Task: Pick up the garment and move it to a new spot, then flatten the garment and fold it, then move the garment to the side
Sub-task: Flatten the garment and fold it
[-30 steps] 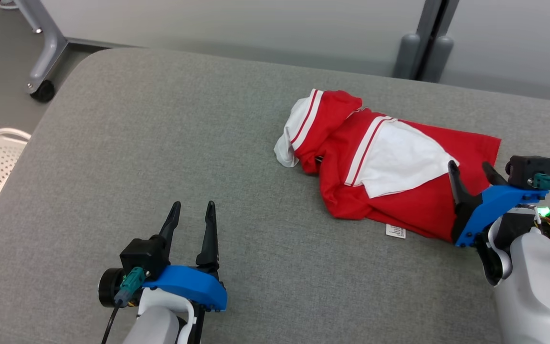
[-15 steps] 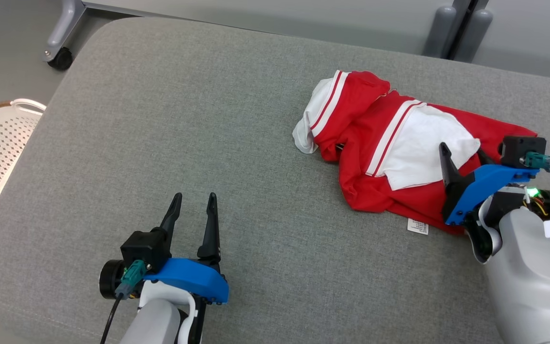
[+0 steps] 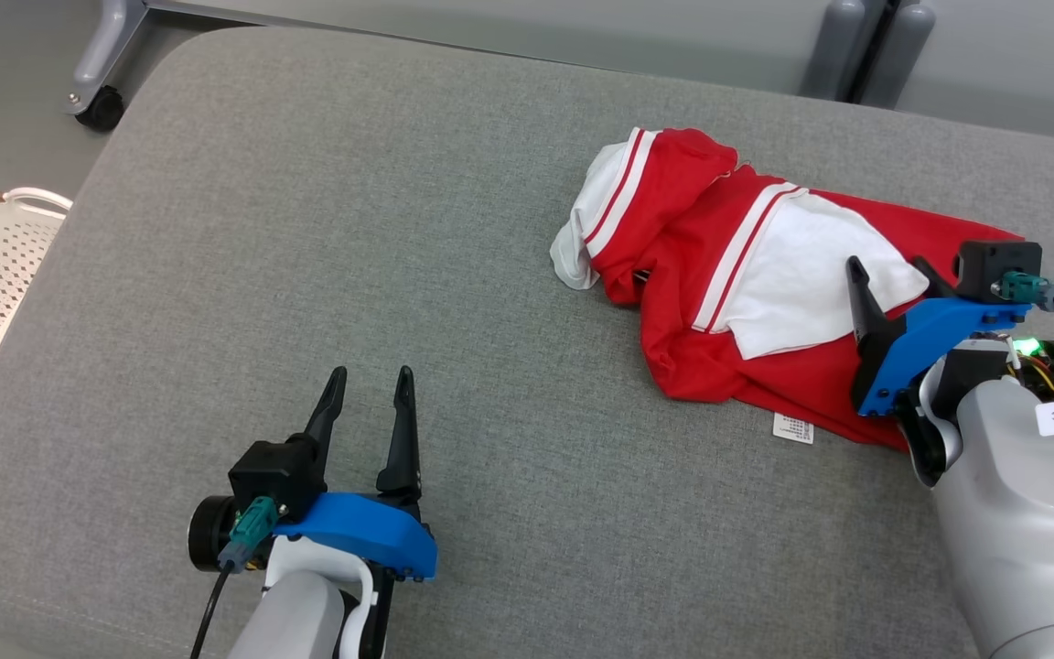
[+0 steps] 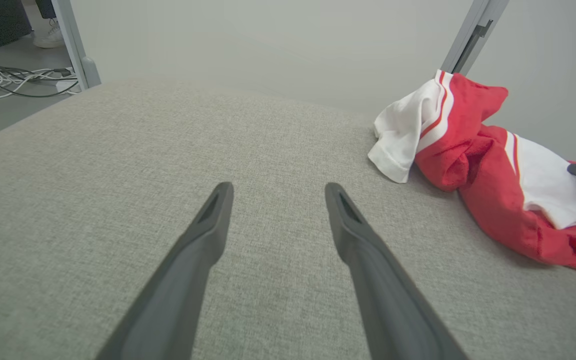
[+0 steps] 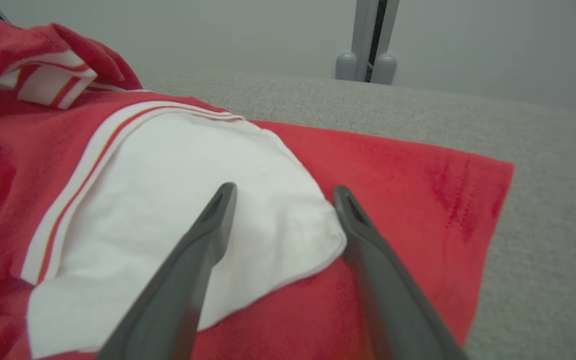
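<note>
- Crumpled red-and-white cloth garment (image 3: 719, 371) lies toward the grey fabric pad's (image 3: 353, 229) far right corner
- Right gripper (image 3: 886, 265) above it, jaws spread wide, empty
- Left gripper (image 3: 371, 372) near front edge, jaws likewise spread, empty

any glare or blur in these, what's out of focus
Head view: soft even light, no glare, garment sharp. Left wrist view: some wide-angle bowing, left hand softer toward the bottom edge. Right wrist view: right hand likewise soft low down.
</note>
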Available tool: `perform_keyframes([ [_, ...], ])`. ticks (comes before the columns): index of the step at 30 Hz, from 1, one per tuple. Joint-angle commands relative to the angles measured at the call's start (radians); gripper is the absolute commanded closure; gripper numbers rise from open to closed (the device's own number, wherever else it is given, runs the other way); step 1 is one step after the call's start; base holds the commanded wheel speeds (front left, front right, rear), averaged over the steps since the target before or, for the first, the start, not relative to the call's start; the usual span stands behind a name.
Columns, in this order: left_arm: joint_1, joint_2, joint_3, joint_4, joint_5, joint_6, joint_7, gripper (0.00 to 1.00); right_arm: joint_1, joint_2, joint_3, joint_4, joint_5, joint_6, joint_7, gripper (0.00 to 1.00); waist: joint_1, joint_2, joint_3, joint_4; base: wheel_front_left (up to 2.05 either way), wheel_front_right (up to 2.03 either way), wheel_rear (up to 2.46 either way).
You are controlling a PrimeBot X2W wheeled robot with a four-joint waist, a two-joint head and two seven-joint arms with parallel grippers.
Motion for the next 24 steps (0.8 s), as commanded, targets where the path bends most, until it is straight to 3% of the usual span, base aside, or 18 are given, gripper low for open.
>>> perform_keyframes([
  [1,-0.009,-0.002,-0.002,-0.001,0.0,-0.005,-0.005,0.0,-0.021,-0.01,-0.006,0.007,-0.007,0.0,-0.001,0.0,0.0,-0.0002,0.002,0.001,0.0,0.0,0.0],
  [14,-0.011,-0.003,-0.008,0.01,0.006,-0.007,-0.005,0.0,-0.04,0.029,0.015,0.064,-0.017,0.0,-0.041,0.0,0.0,-0.0002,-0.002,-0.003,0.0,0.0,0.0],
  [15,-0.012,-0.003,-0.009,0.011,0.006,-0.008,-0.005,0.0,-0.041,0.029,0.016,0.068,-0.017,0.0,-0.042,0.07,0.0,-0.0002,-0.002,-0.003,0.0,0.0,0.0],
  [16,-0.012,-0.003,-0.01,0.012,0.006,-0.009,-0.005,0.0,-0.043,0.028,0.016,0.071,-0.019,0.0,-0.045,0.36,0.0,-0.0002,-0.003,-0.002,0.0,0.0,0.0],
  [17,-0.012,-0.003,-0.011,0.012,0.007,-0.009,-0.005,0.0,-0.045,0.025,0.015,0.073,-0.022,0.0,-0.046,0.51,0.0,-0.0002,-0.004,-0.001,0.0,0.0,0.0],
  [22,-0.006,-0.003,-0.012,0.016,0.007,-0.007,-0.005,0.0,-0.051,0.017,-0.004,0.09,-0.033,0.0,-0.053,0.94,0.0,-0.0002,-0.012,0.001,0.0,0.0,0.0],
  [23,-0.005,-0.003,-0.012,0.017,0.007,-0.006,-0.005,0.0,-0.05,0.015,-0.012,0.092,-0.035,0.0,-0.055,1.0,0.0,-0.0002,-0.014,0.001,0.0,0.0,0.0],
  [24,-0.003,-0.003,-0.012,0.017,0.007,-0.006,-0.005,0.0,-0.05,0.016,-0.018,0.093,-0.042,0.0,-0.062,1.0,0.0,-0.0002,-0.016,0.001,0.0,0.0,0.0],
])
